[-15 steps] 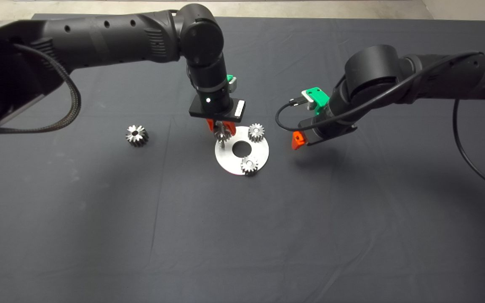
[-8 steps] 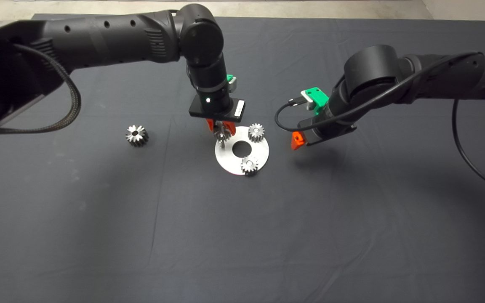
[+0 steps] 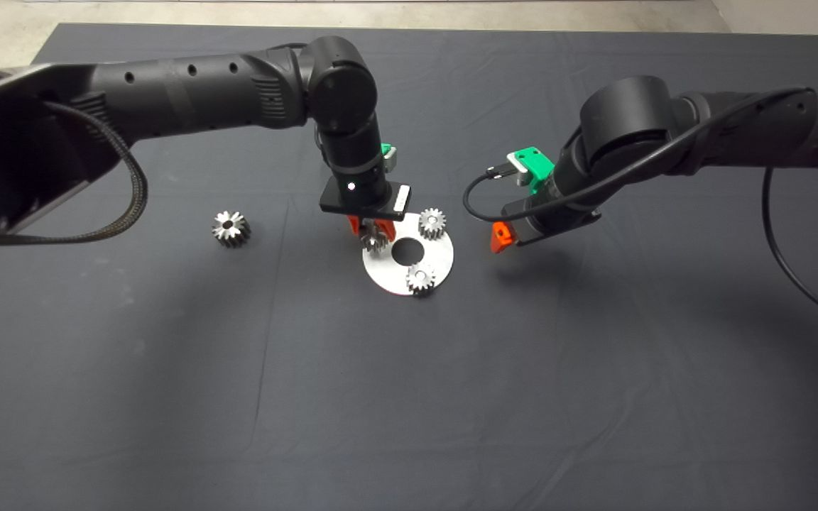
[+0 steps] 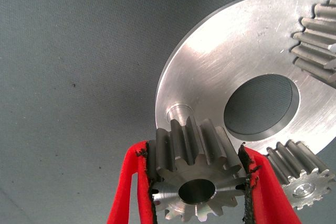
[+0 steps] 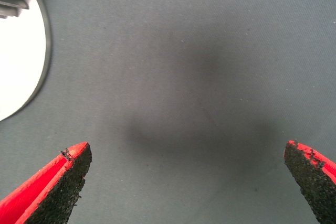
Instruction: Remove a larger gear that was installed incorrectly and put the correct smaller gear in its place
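- From the head view we see the left gripper [image 3: 372,231] pointing down over the far-left part of a round silver plate [image 3: 441,264] in the middle of the dark mat [image 3: 409,397]. Its red fingers are clamped on the smaller gear [image 3: 373,243], which sits low over the plate's left edge.
- Two more small gears stand on the plate: one gear [image 3: 432,223] at its far edge and another gear [image 3: 421,278] at its near edge, with the plate's dark centre hole [image 3: 407,250] between them.
- The larger gear [image 3: 230,228] lies on the mat well to the left of the plate, apart from both arms.
- The right gripper [image 3: 500,237] hangs just right of the plate, above the mat and touching nothing.
- In the left wrist view we find the smaller gear [image 4: 195,182] pinched between the two black pads [image 4: 245,174], its dark bore facing the camera. A short metal peg [image 4: 177,114] rises from the plate [image 4: 210,77] just beyond the gear; we cannot tell whether the gear has met it. The two other gears show at the plate's rim.
- In the right wrist view the right gripper [image 5: 186,179] has its fingertips [image 5: 68,174] spread wide apart over bare mat, with the plate's edge [image 5: 23,59] off to one side.
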